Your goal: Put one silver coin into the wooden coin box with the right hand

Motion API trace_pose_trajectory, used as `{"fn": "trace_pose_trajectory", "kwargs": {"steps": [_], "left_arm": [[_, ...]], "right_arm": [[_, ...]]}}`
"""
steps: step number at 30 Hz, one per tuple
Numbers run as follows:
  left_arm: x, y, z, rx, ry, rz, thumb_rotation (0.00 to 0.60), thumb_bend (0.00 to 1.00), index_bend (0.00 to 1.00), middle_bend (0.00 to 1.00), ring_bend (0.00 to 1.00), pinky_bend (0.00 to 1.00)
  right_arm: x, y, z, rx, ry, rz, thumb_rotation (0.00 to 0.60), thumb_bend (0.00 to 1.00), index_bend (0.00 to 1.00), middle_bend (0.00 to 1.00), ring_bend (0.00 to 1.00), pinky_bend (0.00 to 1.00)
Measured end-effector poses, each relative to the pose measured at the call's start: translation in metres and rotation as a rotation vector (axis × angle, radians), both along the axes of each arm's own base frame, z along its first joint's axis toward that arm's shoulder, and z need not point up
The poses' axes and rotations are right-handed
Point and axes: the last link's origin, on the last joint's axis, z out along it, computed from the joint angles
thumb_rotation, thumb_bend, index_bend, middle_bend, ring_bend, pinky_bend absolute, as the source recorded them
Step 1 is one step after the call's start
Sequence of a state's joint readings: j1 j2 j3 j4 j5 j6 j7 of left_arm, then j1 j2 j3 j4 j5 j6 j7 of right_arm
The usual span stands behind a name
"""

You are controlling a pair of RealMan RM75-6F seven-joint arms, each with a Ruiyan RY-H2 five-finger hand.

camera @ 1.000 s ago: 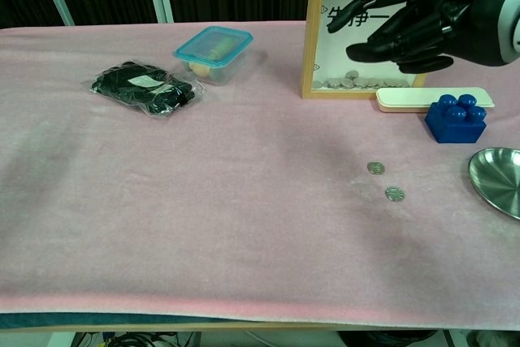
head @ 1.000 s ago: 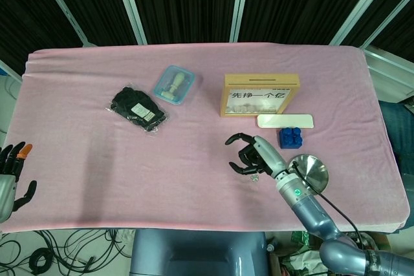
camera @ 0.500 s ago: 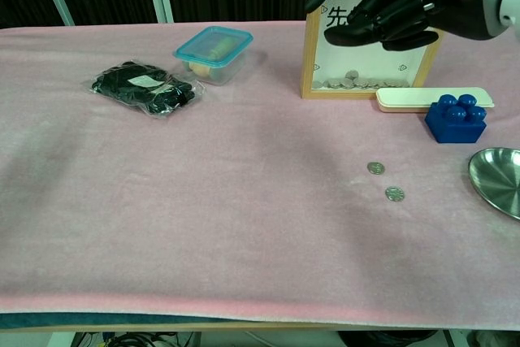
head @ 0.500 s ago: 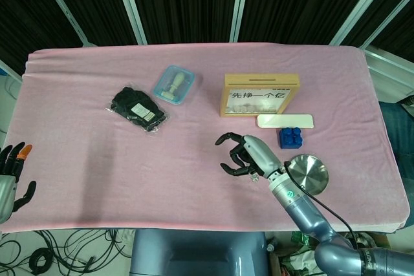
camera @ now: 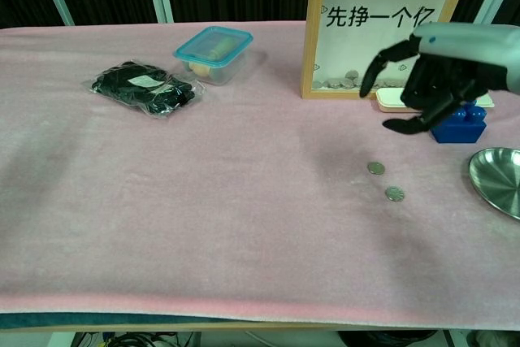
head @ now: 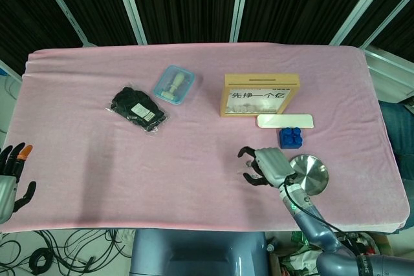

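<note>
Nearby, round silver coins [camera: 375,168] on fuzzy pink cloth [camera: 203,201]

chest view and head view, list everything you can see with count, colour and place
wooden coin box: 1, tan frame, white sign, coins inside, table back right
silver coins: 2, on the cloth in front of the box
white tray: 1, beside the box front
toy brick: 1, blue, right of the coins
metal dish: 1, silver, right edge
food container: 1, teal lid, back centre
bag: 1, black contents, left
tablecloth: 1, pink
left hand: black, off the table's left corner
right hand: black, fingers spread, above the coins
</note>
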State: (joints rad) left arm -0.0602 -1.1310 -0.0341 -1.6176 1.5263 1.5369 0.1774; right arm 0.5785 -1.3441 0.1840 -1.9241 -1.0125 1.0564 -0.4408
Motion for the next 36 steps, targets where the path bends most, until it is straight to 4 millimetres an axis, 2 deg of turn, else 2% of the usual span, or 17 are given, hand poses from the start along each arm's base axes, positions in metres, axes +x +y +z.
{"fn": "trace_pose_trajectory", "kwargs": {"steps": [3, 6, 12, 21, 36], "left_arm": [[0.0, -0.001, -0.001, -0.002, 0.003, 0.0, 0.6, 0.4, 0.07, 0.05, 0.03, 0.0], [-0.001, -0.001, 0.0, -0.002, 0.002, 0.002, 0.6, 0.4, 0.07, 0.04, 0.03, 0.0], [-0.001, 0.0, -0.001, -0.008, 0.003, 0.005, 0.6, 0.4, 0.07, 0.05, 0.03, 0.0], [-0.001, 0.0, -0.001, -0.01, 0.003, 0.004, 0.6, 0.4, 0.07, 0.05, 0.03, 0.0], [-0.001, 0.0, 0.0, -0.008, 0.004, 0.006, 0.6, 0.4, 0.07, 0.04, 0.03, 0.0]], "right_arm": [[-0.021, 0.007, -0.022, -0.032, 0.134, 0.003, 0.6, 0.33, 0.35, 0.96, 1.0, 1.0], [-0.036, 0.005, -0.042, -0.06, 0.191, -0.001, 0.6, 0.33, 0.36, 0.96, 1.0, 1.0], [-0.049, 0.001, -0.071, -0.105, 0.202, -0.023, 0.6, 0.34, 0.37, 0.96, 1.0, 1.0], [-0.049, -0.008, -0.082, -0.119, 0.158, -0.052, 0.6, 0.36, 0.4, 0.96, 1.0, 1.0], [-0.047, -0.015, -0.088, -0.125, 0.158, -0.054, 0.6, 0.36, 0.4, 0.96, 1.0, 1.0]]}}
